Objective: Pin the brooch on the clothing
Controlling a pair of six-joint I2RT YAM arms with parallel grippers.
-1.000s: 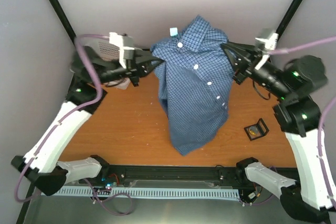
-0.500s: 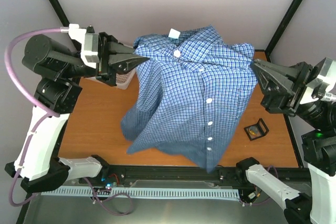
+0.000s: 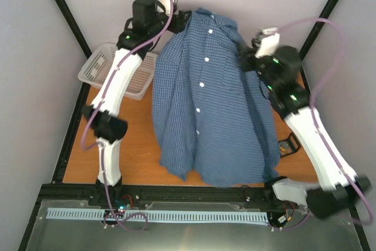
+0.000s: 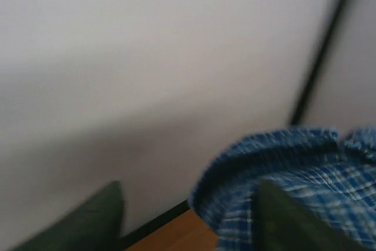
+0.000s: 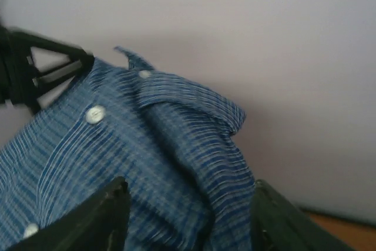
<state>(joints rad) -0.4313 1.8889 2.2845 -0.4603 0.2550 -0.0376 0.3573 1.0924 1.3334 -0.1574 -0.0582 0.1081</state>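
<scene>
A moment ago I held the shirt [image 3: 211,116] up in the air, pulled wide between my two arms. Now both arms have swung to the far back. The shirt is spread out long still in the air, front side up, with its white buttons in a row. The collar is at the back by my tools and the bottom hem reaches almost to the near edge.

My tools have changed too. They were pinched tight on the shirt. Now the fingers of my left tool [image 4: 189,183] are apart, and only the edge of the collar sits by one finger. The fingers of my right tool [image 5: 189,180] are apart as well, with the shoulder cloth lying loose between them. I think I am letting go.

That looks good for the job, because the shirt is spread out, but it is not yet down and ready for a pin.

I can see only part of the brooch. It is not in either tool. It is in a small black box [image 3: 289,144] that peeks out beside my right arm, well away from both tools. A white basket [image 3: 103,69] sits at the left.
</scene>
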